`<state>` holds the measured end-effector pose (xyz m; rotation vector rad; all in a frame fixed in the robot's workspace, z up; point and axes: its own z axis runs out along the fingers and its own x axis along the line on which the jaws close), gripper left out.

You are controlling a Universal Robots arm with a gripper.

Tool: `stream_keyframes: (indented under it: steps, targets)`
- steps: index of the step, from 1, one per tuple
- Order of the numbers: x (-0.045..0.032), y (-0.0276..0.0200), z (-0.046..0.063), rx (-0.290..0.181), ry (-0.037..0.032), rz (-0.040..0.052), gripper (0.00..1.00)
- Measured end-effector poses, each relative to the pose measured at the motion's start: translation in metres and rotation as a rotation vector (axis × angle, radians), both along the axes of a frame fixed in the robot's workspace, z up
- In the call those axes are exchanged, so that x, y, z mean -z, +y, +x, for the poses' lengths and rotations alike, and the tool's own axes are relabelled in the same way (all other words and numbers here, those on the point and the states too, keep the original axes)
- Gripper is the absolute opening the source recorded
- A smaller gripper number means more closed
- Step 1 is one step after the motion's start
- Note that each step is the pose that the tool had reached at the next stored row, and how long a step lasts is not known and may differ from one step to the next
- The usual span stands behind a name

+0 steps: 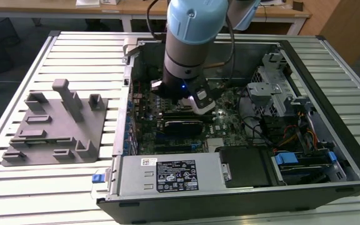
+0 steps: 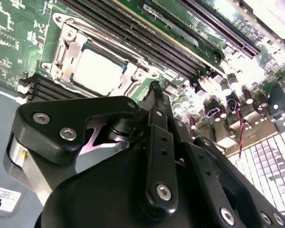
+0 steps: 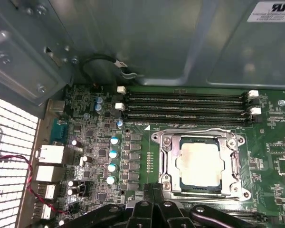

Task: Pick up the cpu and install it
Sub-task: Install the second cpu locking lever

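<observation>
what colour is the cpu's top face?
Pale silver, with a darker rim; the cpu sits in the motherboard socket. It shows best in the first wrist view.

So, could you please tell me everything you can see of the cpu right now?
The cpu is a flat square chip with a pale, shiny metal top and a thin darker rim. It lies flat in its socket on the green motherboard, framed by the silver metal retention bracket, beside the row of black memory slots. In both wrist views its top is bare and nothing rests on it. The hand hangs near the socket's edge without touching the chip.
</observation>
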<state>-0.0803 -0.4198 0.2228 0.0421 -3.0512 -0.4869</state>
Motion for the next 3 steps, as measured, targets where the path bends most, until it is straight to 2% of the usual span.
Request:
stream_keyframes:
  steps: [3]
  targets:
    - [-0.0042,0.0,0.0,0.0,0.0001,0.0001,0.11]
